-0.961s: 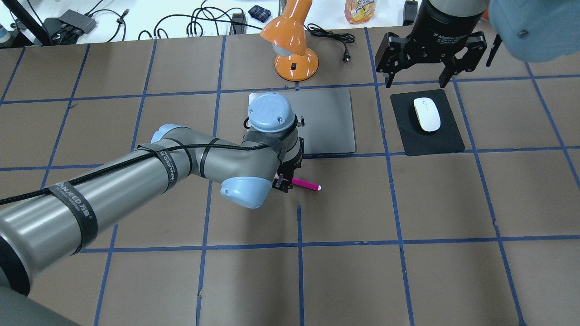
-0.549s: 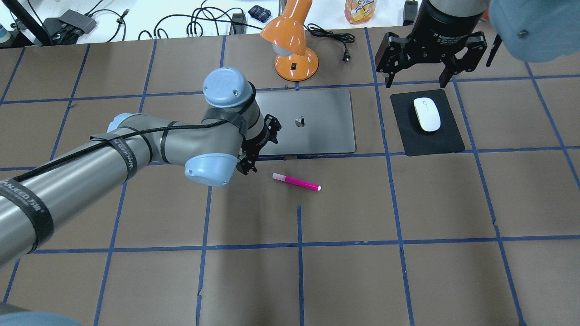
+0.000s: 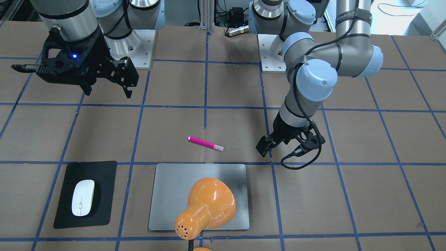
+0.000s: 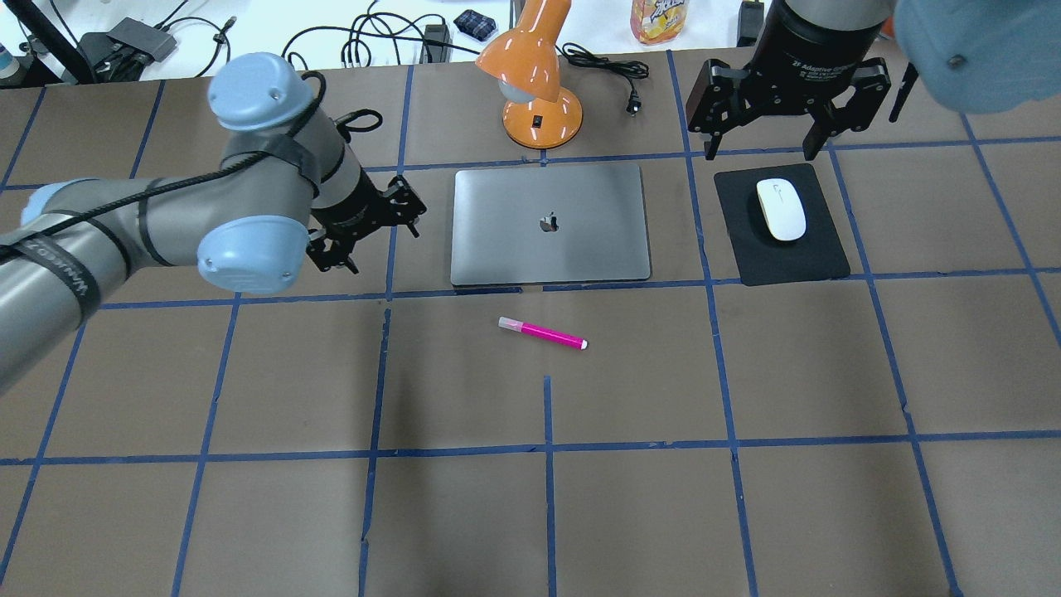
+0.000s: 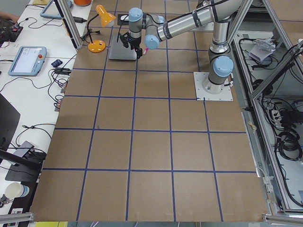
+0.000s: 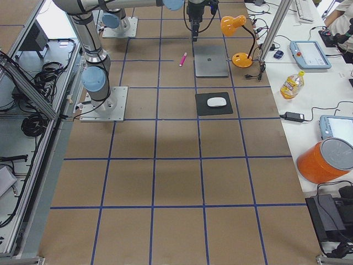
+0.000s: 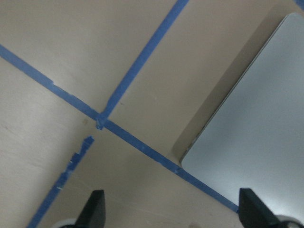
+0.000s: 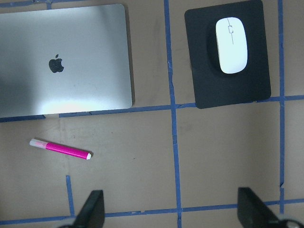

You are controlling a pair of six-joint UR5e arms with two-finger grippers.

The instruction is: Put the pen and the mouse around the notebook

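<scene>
Overhead exterior view: the pen (image 4: 543, 333) lies flat on the brown table (image 4: 746, 497), on the robot's side of the notebook (image 4: 549, 224) and clear of its near edge. Its long axis runs almost parallel to that edge, slightly tilted. The pale clear end points to the robot's left, a small white tip to the right, and the body is magenta-pink. The white oval mouse (image 4: 781, 209) sits on a black mat (image 4: 816, 257) right of the notebook, its long axis pointing away from the robot. The left gripper (image 4: 369, 232) hangs beside the notebook's left edge, jaws spread wide and empty. The right gripper (image 4: 763, 148) hovers on the robot's side of the mat, likewise wide and empty.
</scene>
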